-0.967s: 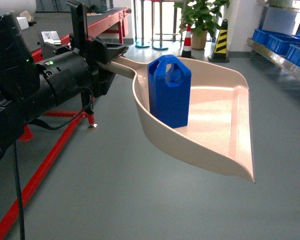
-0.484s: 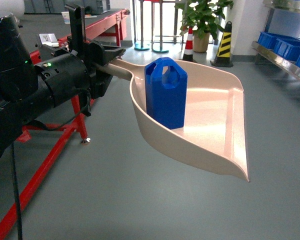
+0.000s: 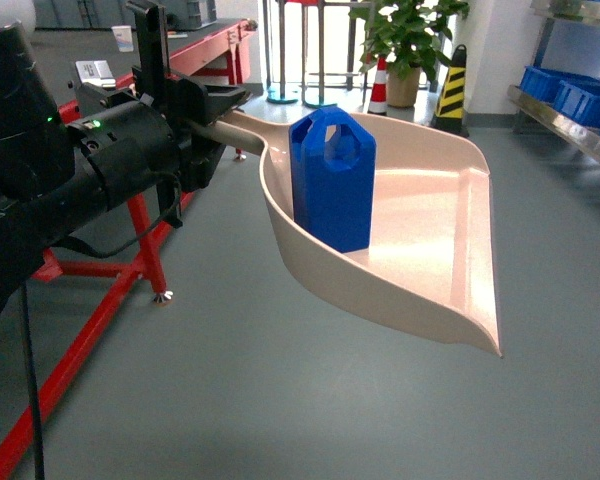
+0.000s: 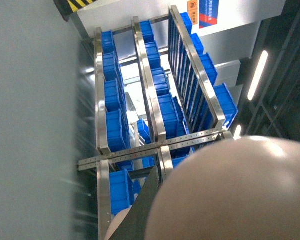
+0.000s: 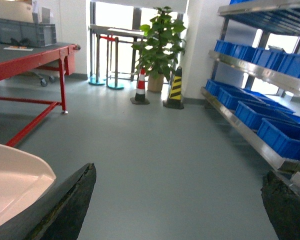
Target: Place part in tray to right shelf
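Left gripper (image 3: 212,118) clamped on the handle of the tray (image 3: 450,290) — tray held out over the grey floor (image 3: 280,400), lip tilted down to the right. Blue part (image 3: 332,180) stands upright inside the tray, at the handle end against the near wall, just beyond the gripper. Right gripper (image 5: 177,205) — only its two dark fingertips show at the frame edges, set wide apart with nothing between. Right shelf (image 5: 255,125) with blue crates (image 5: 282,137) stands off to the right, well apart from the tray.
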Controlling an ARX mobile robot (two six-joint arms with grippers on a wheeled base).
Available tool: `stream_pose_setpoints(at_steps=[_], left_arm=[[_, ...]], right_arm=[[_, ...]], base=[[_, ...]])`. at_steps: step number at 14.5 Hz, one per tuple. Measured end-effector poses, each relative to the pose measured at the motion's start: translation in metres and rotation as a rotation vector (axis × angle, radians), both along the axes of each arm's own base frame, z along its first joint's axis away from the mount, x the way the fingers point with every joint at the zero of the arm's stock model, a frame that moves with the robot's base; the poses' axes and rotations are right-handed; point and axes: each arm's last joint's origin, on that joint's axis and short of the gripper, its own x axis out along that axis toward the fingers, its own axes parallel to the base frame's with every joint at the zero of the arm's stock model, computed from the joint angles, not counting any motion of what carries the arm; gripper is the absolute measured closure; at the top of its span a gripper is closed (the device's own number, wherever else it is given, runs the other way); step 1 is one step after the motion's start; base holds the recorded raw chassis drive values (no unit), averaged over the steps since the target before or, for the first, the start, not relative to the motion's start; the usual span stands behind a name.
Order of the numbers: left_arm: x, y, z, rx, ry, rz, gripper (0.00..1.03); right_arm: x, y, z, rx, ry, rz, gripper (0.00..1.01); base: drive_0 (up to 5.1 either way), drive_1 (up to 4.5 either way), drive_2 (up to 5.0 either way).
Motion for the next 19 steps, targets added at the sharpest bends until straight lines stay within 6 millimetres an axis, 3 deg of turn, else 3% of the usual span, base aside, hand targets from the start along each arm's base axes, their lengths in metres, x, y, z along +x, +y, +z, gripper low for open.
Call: stream_pose_setpoints(at_steps=[19], left_arm=[[0.0001, -0.0001, -0.0007, 0.002, 0.007, -0.001, 0.9]], right_arm=[[0.0001, -0.0001, -0.0003, 0.0, 0.002, 0.0, 0.03]], base=[[0.0, 4.35, -4.3]])
